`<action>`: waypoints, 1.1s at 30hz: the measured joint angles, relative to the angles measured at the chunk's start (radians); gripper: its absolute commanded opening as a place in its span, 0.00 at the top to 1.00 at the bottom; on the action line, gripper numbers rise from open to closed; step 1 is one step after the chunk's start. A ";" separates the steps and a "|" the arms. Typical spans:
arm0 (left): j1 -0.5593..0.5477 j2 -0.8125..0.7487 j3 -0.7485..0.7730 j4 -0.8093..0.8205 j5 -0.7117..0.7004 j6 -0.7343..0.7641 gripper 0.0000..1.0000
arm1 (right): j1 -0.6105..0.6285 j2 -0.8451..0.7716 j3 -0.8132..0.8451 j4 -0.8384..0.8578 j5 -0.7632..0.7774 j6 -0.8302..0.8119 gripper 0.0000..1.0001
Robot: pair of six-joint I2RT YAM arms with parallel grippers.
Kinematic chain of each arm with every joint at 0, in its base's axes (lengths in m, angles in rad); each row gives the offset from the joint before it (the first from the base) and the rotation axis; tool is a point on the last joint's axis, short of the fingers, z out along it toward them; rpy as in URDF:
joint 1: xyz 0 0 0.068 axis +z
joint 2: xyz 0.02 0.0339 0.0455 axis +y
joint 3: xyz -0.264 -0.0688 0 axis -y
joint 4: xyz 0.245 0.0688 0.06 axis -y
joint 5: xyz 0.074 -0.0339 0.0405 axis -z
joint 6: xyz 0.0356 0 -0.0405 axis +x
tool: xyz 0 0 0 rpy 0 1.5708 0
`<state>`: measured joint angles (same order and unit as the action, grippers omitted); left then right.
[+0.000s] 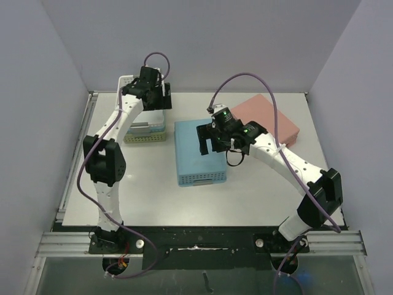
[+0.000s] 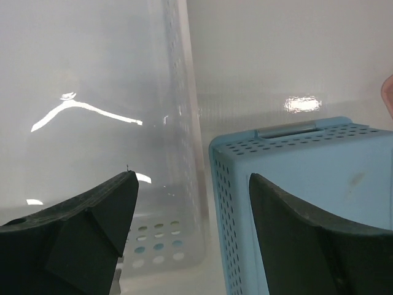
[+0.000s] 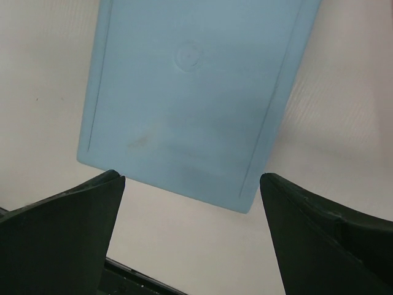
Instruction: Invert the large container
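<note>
The large light-blue perforated container (image 1: 199, 155) lies bottom-up in the middle of the table, its flat base facing up. My right gripper (image 1: 212, 142) hovers just above its far right part, open and empty. In the right wrist view the blue base (image 3: 196, 92) takes up the upper middle of the frame beyond the spread fingers, with the gripper (image 3: 191, 184) over its edge. My left gripper (image 1: 159, 101) is at the back left, open and empty. In the left wrist view the gripper (image 2: 193, 184) faces the gap between the blue container's side (image 2: 307, 184) and a translucent white basket (image 2: 175, 153).
A stack of white and yellow-green baskets (image 1: 146, 129) stands at the back left under my left arm. A flat pink container (image 1: 273, 117) lies at the back right behind my right arm. Grey walls enclose the table on three sides.
</note>
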<state>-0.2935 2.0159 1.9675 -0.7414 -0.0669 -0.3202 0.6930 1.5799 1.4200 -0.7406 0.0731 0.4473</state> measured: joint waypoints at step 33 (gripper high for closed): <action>-0.004 -0.179 0.206 -0.120 -0.025 0.061 1.00 | -0.063 -0.099 -0.045 0.006 0.081 0.040 0.00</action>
<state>-0.2977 1.8370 2.1731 -0.8616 -0.0921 -0.2596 0.6300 1.4811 1.3754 -0.7345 0.1539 0.4877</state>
